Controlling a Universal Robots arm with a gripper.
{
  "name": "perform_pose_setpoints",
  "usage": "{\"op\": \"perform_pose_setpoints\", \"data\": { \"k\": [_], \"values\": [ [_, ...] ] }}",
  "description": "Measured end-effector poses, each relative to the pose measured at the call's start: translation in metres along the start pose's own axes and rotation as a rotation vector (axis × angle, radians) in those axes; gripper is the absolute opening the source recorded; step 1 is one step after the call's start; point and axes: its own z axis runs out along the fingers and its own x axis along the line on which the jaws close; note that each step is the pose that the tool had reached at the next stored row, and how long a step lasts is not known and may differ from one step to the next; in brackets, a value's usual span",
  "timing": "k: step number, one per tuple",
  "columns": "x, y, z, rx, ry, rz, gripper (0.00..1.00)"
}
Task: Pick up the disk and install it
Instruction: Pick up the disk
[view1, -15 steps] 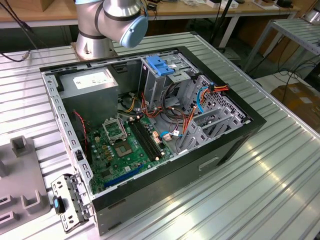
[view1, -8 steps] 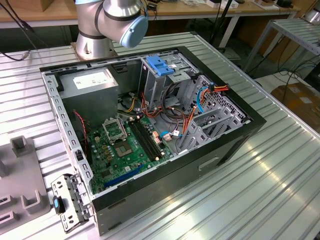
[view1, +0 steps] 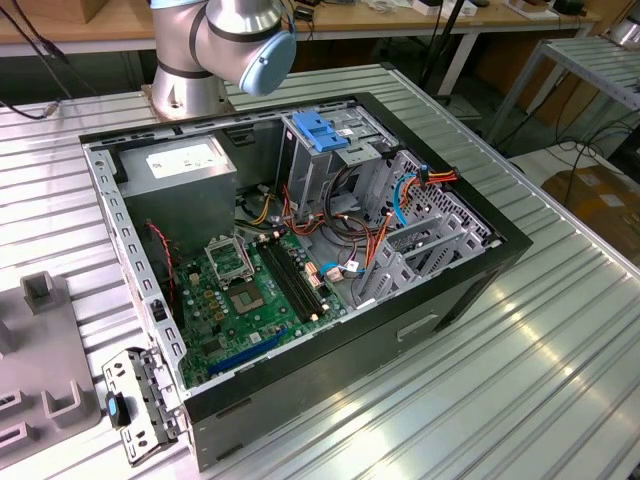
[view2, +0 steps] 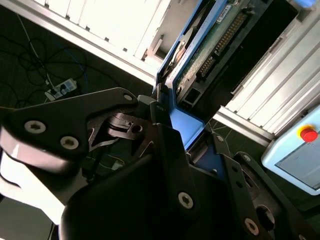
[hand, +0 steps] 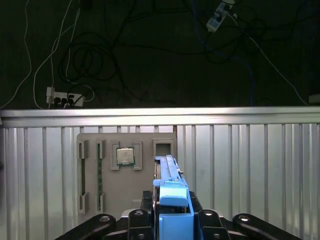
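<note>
Ribbed silver metal surface (view1: 520, 370), streaked with bright glare toward 4 o'clock in the exterior view. At 12 o'clock, a long wooden bench (view1: 380, 22) on pale legs. At 2 o'clock, a second slatted metal table (view1: 585, 55). At 3 o'clock, a cardboard box (view1: 600, 195) on the dark floor (view1: 520, 120). In the first wrist view, beyond the surface's bright edge, more dark floor, strewn with loose cables (hand: 105, 60) and a white power strip (hand: 62, 99).
</note>
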Motion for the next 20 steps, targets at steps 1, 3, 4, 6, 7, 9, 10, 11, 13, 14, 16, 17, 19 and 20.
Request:
{"op": "perform_pose_setpoints", "data": {
  "k": [1, 3, 4, 6, 7, 9, 10, 11, 13, 14, 16, 17, 19, 20],
  "values": [
    [0.0000, 0.0000, -0.0015, 0.0000, 0.0000, 0.000, 0.37],
    [0.0000, 0.0000, -0.0054, -0.0001, 0.0000, 0.000, 0.37],
    [0.0000, 0.0000, -0.0086, -0.0001, 0.0000, 0.000, 0.37],
    [0.0000, 0.0000, -0.0151, 0.0000, 0.0000, 0.000, 0.37],
    [0.0000, 0.0000, -0.0170, 0.0000, 0.0000, 0.000, 0.37],
    [0.0000, 0.0000, -0.0215, 0.0000, 0.0000, 0.000, 0.37],
    [0.0000, 0.0000, -0.0235, 0.0000, -0.0001, 0.000, 0.37],
    [0.0000, 0.0000, -0.0254, 0.0000, 0.0000, 0.000, 0.37],
    [0.0000, -0.0008, -0.0263, -0.0003, 0.0001, 0.000, 0.37],
    [0.0000, -0.0025, -0.0261, 0.0001, -0.0001, 0.000, 0.37],
    [0.0000, -0.0045, -0.0262, 0.0000, 0.0000, 0.000, 0.37],
    [-0.0001, -0.0057, -0.0262, 0.0000, 0.0000, 0.000, 0.37],
    [-0.0001, -0.0068, -0.0262, 0.0000, 0.0000, 0.000, 0.37],
    [-0.0001, -0.0073, -0.0262, -0.0001, 0.0000, 0.000, 0.37]
  ]
}}
